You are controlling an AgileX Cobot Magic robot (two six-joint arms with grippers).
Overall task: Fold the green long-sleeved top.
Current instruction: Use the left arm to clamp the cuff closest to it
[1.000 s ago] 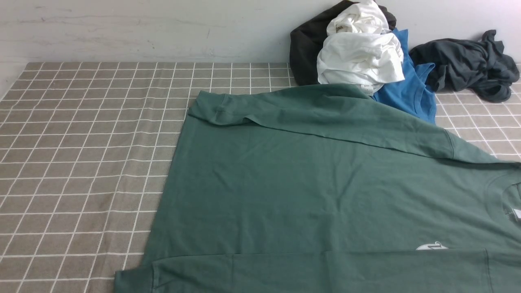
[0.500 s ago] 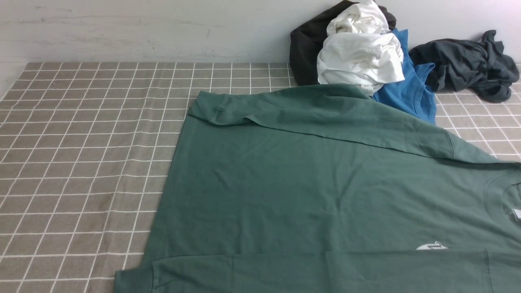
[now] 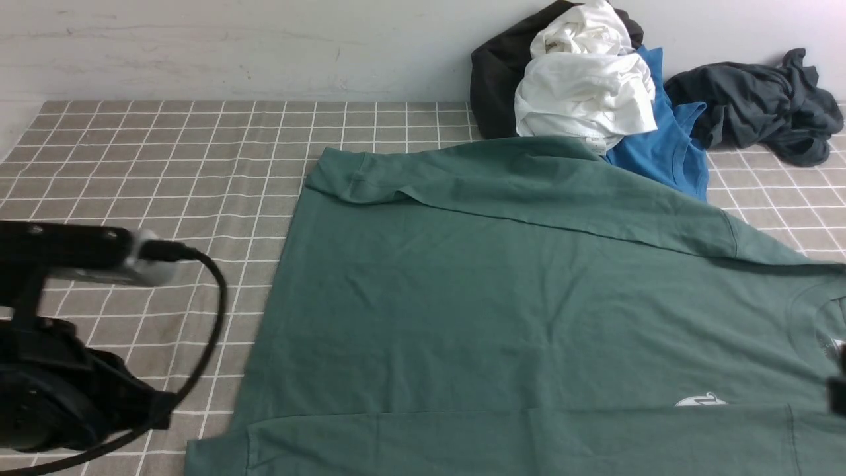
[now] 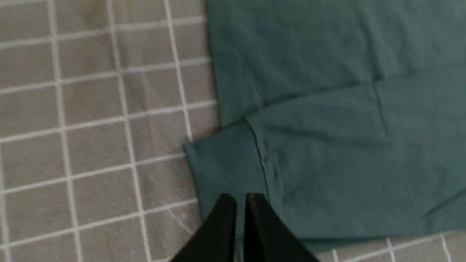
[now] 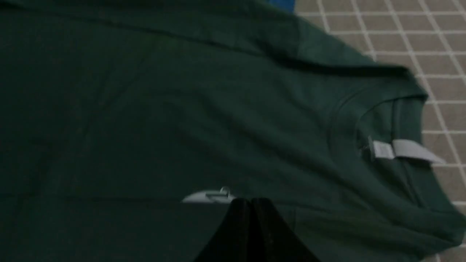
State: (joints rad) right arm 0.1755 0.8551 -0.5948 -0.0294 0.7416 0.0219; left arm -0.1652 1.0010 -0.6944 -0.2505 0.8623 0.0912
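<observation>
The green long-sleeved top (image 3: 502, 297) lies flat on the checked cloth, neck (image 3: 823, 317) to the right, white logo (image 3: 700, 400) near the front. One sleeve is folded across its far side (image 3: 529, 185), the other along the near edge. My left gripper (image 4: 240, 198) hovers over that near sleeve's cuff (image 4: 222, 163), its tips together but for a thin slit, holding nothing. My right gripper (image 5: 251, 202) is shut and empty above the top (image 5: 182, 109), just short of the logo (image 5: 209, 196). The neck label (image 5: 404, 150) shows beyond it.
A pile of clothes leans on the back wall: white (image 3: 581, 86), black (image 3: 496, 79), blue (image 3: 667, 145) touching the top's far edge, and dark grey (image 3: 760, 99). My left arm (image 3: 59, 396) with its cable stands over the checked tablecloth (image 3: 132, 198) at the near left.
My left arm has come into the front view at the lower left, and a dark bit of the right arm at the right edge. The top has not moved.
</observation>
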